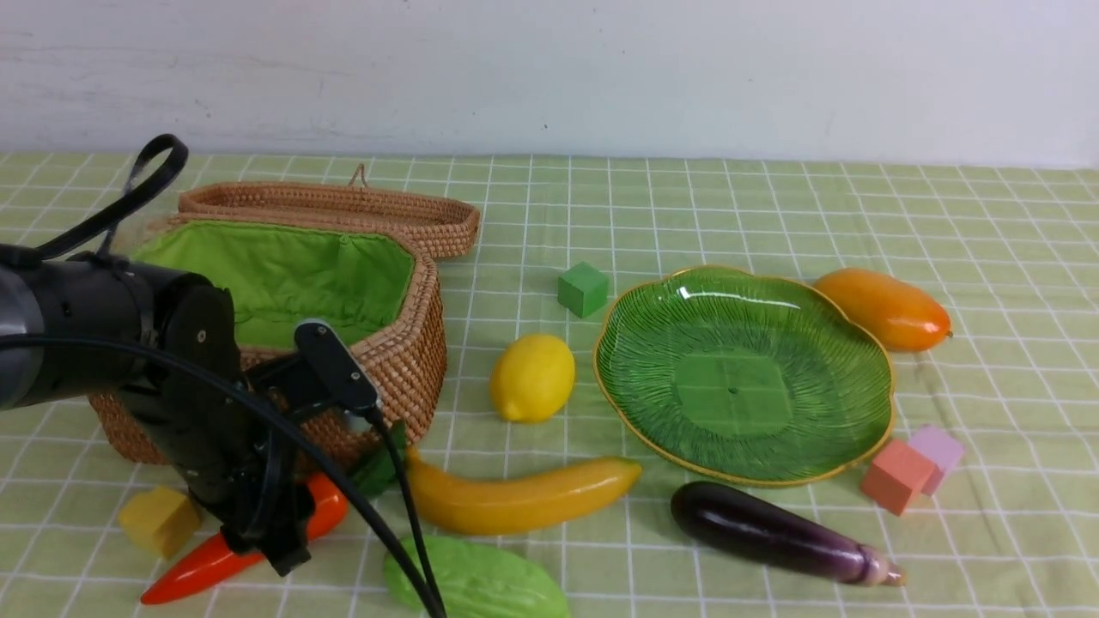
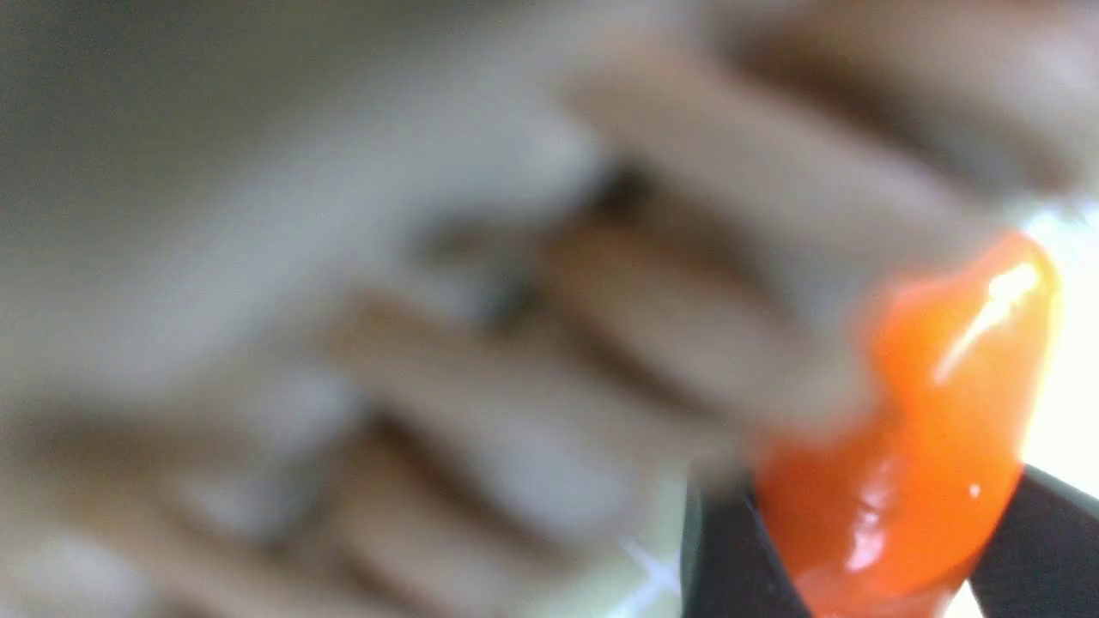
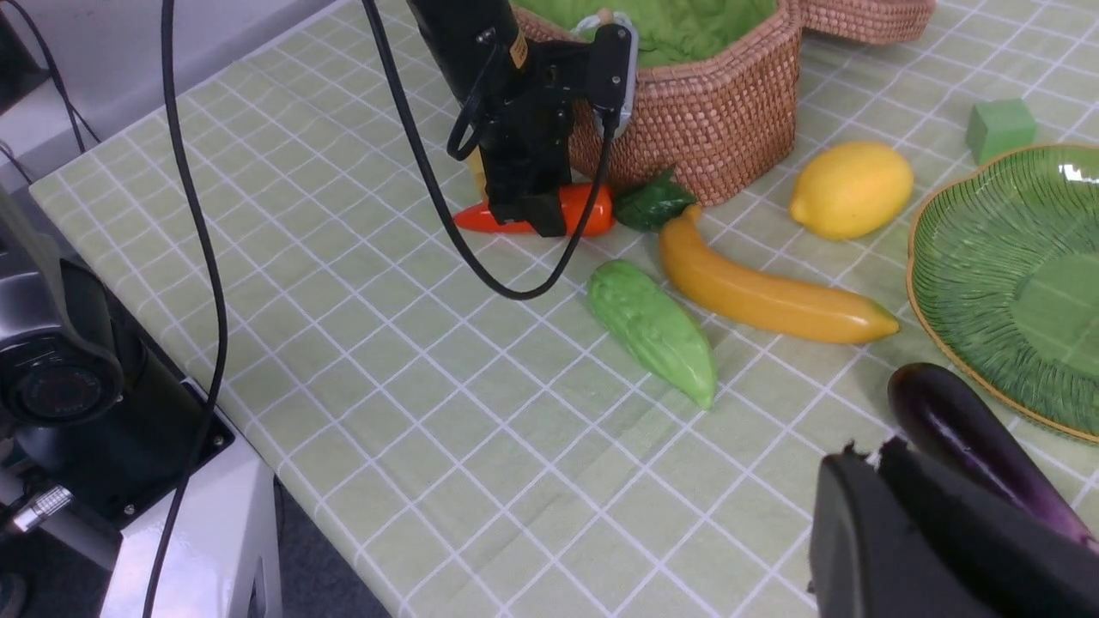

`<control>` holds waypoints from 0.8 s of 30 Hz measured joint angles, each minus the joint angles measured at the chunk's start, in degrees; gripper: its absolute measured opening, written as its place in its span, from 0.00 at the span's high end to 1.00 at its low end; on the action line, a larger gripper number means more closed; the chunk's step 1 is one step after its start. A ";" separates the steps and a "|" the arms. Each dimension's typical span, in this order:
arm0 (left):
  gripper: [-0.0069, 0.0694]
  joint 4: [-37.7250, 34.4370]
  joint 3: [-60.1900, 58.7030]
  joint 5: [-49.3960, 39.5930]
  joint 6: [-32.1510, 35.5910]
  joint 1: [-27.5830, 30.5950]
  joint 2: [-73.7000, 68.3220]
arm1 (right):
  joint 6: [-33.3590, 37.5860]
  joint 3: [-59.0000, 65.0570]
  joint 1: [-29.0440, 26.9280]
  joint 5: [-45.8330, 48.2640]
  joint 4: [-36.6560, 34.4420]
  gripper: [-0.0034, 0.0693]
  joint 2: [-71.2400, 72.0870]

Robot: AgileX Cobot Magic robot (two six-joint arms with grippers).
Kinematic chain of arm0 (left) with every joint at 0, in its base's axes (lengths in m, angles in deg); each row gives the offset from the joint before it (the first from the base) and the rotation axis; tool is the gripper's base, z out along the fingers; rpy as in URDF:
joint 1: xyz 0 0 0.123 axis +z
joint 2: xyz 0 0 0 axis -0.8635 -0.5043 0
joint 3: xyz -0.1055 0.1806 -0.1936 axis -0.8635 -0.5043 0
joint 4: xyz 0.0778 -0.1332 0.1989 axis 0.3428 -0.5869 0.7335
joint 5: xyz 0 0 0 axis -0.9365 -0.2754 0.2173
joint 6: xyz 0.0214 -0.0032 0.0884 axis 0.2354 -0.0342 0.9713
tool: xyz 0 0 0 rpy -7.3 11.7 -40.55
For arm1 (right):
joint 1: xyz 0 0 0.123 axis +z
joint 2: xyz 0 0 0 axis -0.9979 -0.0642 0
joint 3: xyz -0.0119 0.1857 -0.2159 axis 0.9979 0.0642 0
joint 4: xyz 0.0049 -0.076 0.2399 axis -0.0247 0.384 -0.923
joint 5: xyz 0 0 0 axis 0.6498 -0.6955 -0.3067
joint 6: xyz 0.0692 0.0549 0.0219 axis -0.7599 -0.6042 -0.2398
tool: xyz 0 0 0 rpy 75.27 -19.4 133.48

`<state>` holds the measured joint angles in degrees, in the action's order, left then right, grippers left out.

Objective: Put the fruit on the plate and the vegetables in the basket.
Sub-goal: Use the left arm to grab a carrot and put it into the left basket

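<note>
My left gripper (image 1: 273, 534) is down on the table in front of the basket (image 1: 403, 360), shut on the orange-red carrot (image 1: 197, 566). In the left wrist view the carrot (image 2: 936, 386) sits between the black fingers (image 2: 730, 558). The carrot still rests on the cloth, its green top against the basket. The lemon (image 1: 532, 378), banana (image 1: 515, 498) and mango (image 1: 884, 307) lie around the empty green plate (image 1: 743, 369). The gourd (image 1: 481, 584) and eggplant (image 1: 773, 532) lie near the front edge. My right gripper (image 3: 869, 453) is shut and empty high above the table.
The basket stands open, with its lid (image 1: 343, 206) behind it. Small cubes lie about: green (image 1: 583, 288) behind the lemon, yellow (image 1: 159, 519) left of the carrot, orange-pink (image 1: 897, 476) and lilac (image 1: 938, 448) right of the plate. The left arm's cable (image 1: 403, 549) hangs over the gourd.
</note>
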<state>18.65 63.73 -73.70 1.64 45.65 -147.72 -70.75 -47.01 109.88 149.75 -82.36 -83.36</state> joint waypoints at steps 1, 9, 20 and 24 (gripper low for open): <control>0.43 -0.32 0.00 -0.29 0.00 0.00 0.27 | 0.00 0.00 0.00 0.07 0.00 0.90 0.00; 0.24 -2.73 -0.19 -2.36 0.00 0.00 2.33 | 0.00 0.00 0.00 0.43 0.00 0.89 0.00; 0.14 -3.32 -0.19 -3.74 0.00 0.00 2.33 | 0.00 0.00 0.00 -0.56 0.00 0.89 0.00; 0.14 -3.32 -0.19 -3.39 0.00 0.00 2.33 | 0.00 0.00 0.00 -0.56 0.00 0.89 0.00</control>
<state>15.33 63.54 -77.08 1.64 45.65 -145.39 -70.75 -47.01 109.88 149.19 -82.36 -83.36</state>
